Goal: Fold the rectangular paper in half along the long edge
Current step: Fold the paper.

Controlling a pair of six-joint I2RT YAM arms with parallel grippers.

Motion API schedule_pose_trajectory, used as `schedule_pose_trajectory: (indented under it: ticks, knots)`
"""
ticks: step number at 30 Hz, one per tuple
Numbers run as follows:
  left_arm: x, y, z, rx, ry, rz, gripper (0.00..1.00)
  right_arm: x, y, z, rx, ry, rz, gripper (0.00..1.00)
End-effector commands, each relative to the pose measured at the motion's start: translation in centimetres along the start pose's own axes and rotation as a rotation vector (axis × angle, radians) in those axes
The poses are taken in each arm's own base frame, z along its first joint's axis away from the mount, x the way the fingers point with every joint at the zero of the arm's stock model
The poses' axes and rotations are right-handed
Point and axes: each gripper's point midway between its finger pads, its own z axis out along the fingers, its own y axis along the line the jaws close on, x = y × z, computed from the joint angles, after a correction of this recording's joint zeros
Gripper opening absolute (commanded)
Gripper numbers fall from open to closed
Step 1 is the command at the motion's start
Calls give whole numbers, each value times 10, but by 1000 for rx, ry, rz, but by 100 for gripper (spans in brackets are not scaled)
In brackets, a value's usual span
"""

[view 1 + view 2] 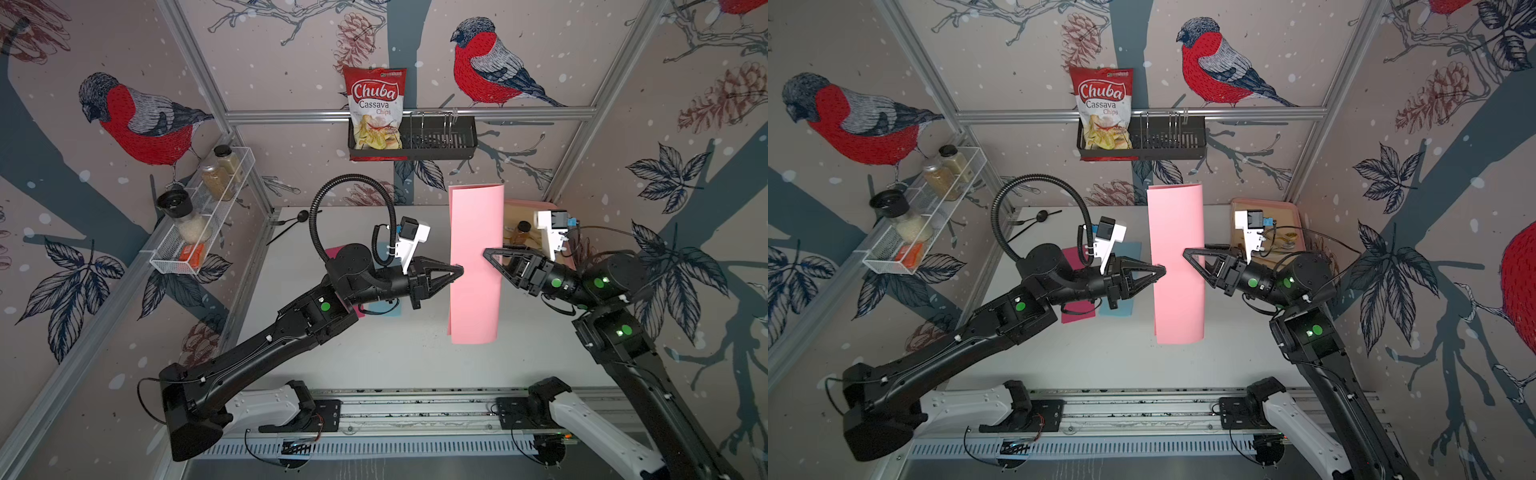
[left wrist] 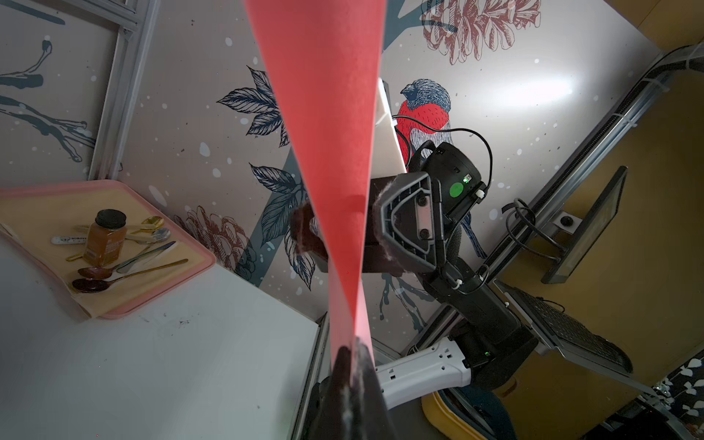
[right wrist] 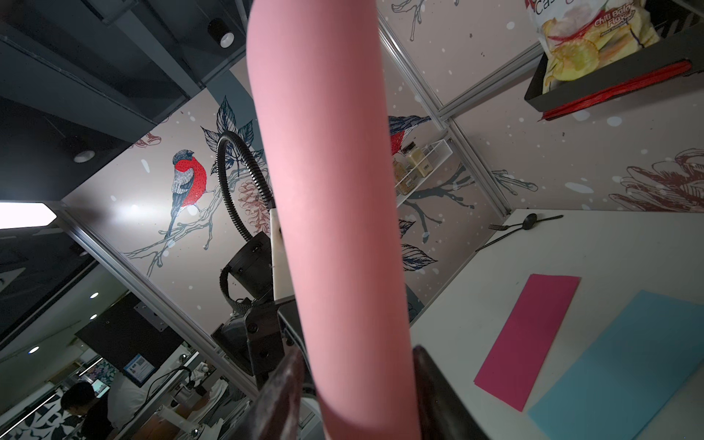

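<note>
The pink rectangular paper hangs upright in the air above the white table, bent over into a loose U without a crease. My left gripper is shut on the paper's two long edges, pinched together on its left side. On the other side, my right gripper is open, its fingers straddling the rounded bend of the paper. In the left wrist view the paper runs between the right gripper's pads.
A magenta sheet and a blue sheet lie flat on the table under my left arm. A pink tray with a honey jar and cutlery sits at the back right. Black cutlery lies at the back left. Wall shelves hold jars and chips.
</note>
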Motion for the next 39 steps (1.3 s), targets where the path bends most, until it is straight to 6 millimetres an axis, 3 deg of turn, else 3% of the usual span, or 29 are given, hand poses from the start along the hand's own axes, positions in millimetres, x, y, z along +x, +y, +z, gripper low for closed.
schedule_pose_trajectory:
  ticks: [1, 7, 14, 20, 23, 29, 39]
  knots:
    - [-5, -9, 1, 40, -19, 14, 0, -9, 8, -1, -30, -45, -22, 48]
    - [-4, -8, 4, 47, -14, 8, 0, -12, 10, 0, -45, -64, -20, 47]
    - [-4, -8, 4, 43, -15, 9, 0, -12, 11, 0, -46, -64, -27, 33]
    - [-4, -7, 5, 42, -15, 4, 20, -12, 14, -2, -57, -66, -34, 27]
    - [-4, -8, 5, 44, -13, 4, 25, -12, 15, -2, -61, -69, -36, 25]
    - [-3, -8, 4, 45, -12, 7, 25, -12, 14, -1, -68, -71, -30, 24]
    - [-2, -9, 3, 47, -9, 8, 18, -14, 14, -2, -75, -94, -23, 23]
